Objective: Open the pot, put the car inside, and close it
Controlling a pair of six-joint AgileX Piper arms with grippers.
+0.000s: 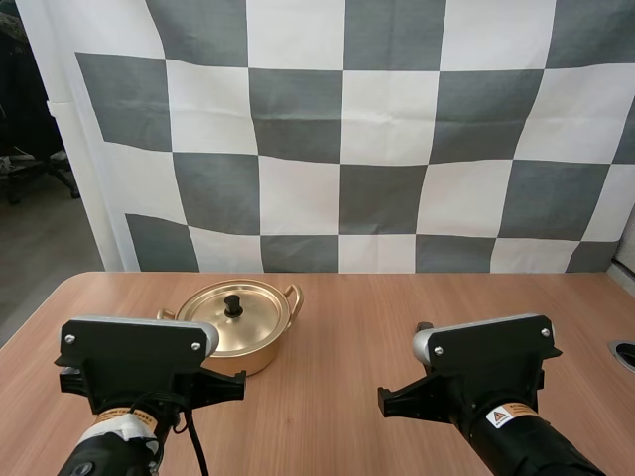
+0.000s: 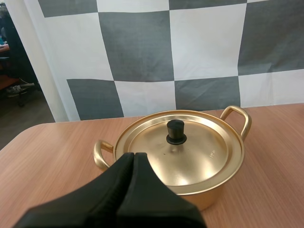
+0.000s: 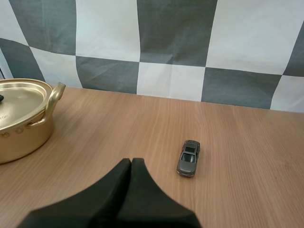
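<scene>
A gold pot (image 1: 236, 327) stands on the table left of centre, in front of my left arm. Its lid (image 2: 178, 149) is on, with a black knob (image 2: 175, 132) in the middle and a loop handle (image 2: 237, 118) at each side. My left gripper (image 2: 134, 155) is shut on nothing, its tips just short of the pot's near rim. A small grey toy car (image 3: 188, 157) rests on the bare wood, a little ahead of my right gripper (image 3: 131, 160) and to its right; that gripper is also shut and holds nothing. The pot (image 3: 21, 118) is off to the car's left.
The wooden table (image 1: 397, 307) stretches wide between the pot and the car. A dark round fitting (image 1: 625, 354) sits at the table's right edge. The table's left edge drops off beyond the pot.
</scene>
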